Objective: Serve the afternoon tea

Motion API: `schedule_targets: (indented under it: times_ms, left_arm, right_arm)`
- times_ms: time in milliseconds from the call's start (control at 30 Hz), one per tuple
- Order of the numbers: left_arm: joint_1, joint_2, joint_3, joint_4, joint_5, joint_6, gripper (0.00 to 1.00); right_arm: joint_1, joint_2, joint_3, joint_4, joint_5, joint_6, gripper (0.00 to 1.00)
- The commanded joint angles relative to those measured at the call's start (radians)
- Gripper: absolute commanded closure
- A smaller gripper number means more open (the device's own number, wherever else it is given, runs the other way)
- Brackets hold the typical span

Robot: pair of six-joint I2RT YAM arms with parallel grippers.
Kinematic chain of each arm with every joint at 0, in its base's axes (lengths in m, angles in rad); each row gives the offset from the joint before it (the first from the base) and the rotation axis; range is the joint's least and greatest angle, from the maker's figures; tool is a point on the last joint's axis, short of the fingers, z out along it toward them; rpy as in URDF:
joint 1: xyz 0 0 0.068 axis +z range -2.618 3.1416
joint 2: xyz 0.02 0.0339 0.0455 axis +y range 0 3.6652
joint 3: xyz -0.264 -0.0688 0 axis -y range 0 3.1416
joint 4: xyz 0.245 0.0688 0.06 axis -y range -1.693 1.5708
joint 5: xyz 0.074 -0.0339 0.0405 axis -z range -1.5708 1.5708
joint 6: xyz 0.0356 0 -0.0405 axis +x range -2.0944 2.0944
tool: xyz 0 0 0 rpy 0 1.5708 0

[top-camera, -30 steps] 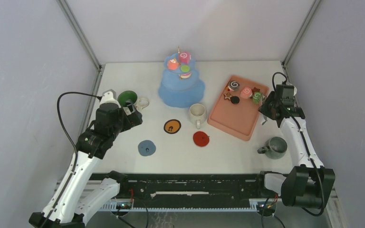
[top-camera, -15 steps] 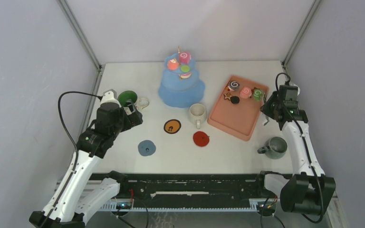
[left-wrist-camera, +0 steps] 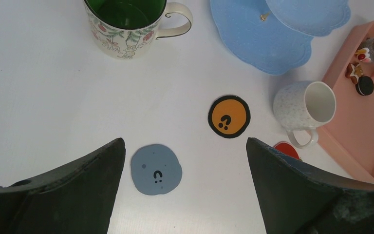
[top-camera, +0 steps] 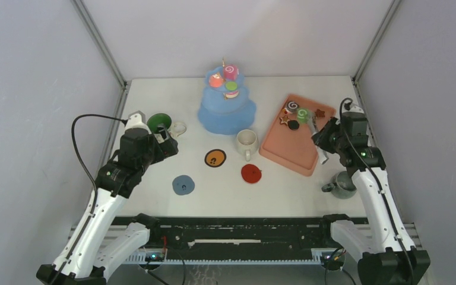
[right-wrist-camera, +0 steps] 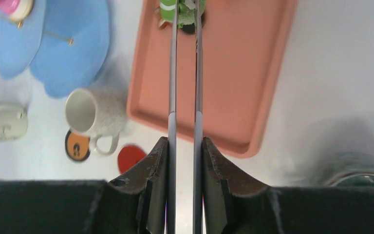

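**Top external view: stand part-filled, no mug on a coaster**

At the far left the left end effector (left-wrist-camera: 185,144) hangs with its fingers wide apart and nothing between them. It is just beside the floral mug with the green inside (top-camera: 160,123), which stands on the bare white surface (top-camera: 154,95). A blue-grey round coaster (top-camera: 183,184), an orange round coaster (top-camera: 215,158) and a red round coaster (top-camera: 251,173) lie uncovered. If they are meant for the mugs, that part looks wholly undone.

The blue tiered stand (top-camera: 225,119) already carries a pink swirl roll (top-camera: 231,72), a red round (top-camera: 216,81) and a green round (top-camera: 231,85). The speckled cream mug (top-camera: 246,142) sits near the orange coaster, not on it.

On the salmon-pink rectangular tray (top-camera: 291,148) lie a black swirl roll (top-camera: 293,107), a black round (top-camera: 293,125) and brown stars (top-camera: 284,119).

The right end effector (right-wrist-camera: 185,146) is clamped on long metal tongs (right-wrist-camera: 172,73), whose tips pinch a green swirl roll (right-wrist-camera: 165,9) at the tray's far end. Whether the roll is lifted I cannot tell.

The grey mug (top-camera: 344,184) stands far right, well apart from the coasters.

By my reckoning, about half the pastries are served.
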Motion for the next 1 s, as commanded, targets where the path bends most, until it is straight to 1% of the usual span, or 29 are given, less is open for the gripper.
schedule_targets:
  times_ms: [0, 67, 167, 367, 633, 967]
  left_arm:
    - [0.007, -0.012, 0.036, 0.034, -0.016, 0.020, 0.02]
    - [0.007, -0.008, 0.041, 0.034, -0.015, 0.021, 0.02]
    - [0.007, -0.008, 0.038, 0.034, -0.014, 0.022, 0.02]
    - [0.008, -0.032, 0.027, 0.027, -0.014, 0.018, 0.02]
    - [0.007, -0.051, 0.022, 0.014, -0.026, 0.020, 0.02]
    - [0.007, -0.056, 0.024, 0.004, -0.031, 0.023, 0.02]
  right_arm:
    - [0.138, -0.016, 0.047, 0.031, -0.034, 0.046, 1.00]
    - [0.221, -0.009, 0.044, 0.065, -0.054, 0.057, 1.00]
    - [0.312, 0.003, 0.040, 0.123, -0.055, 0.077, 1.00]
    - [0.411, 0.068, 0.041, 0.218, -0.060, 0.111, 1.00]
    - [0.452, 0.171, 0.043, 0.332, -0.058, 0.130, 1.00]
    - [0.414, 0.323, 0.044, 0.475, -0.059, 0.162, 1.00]
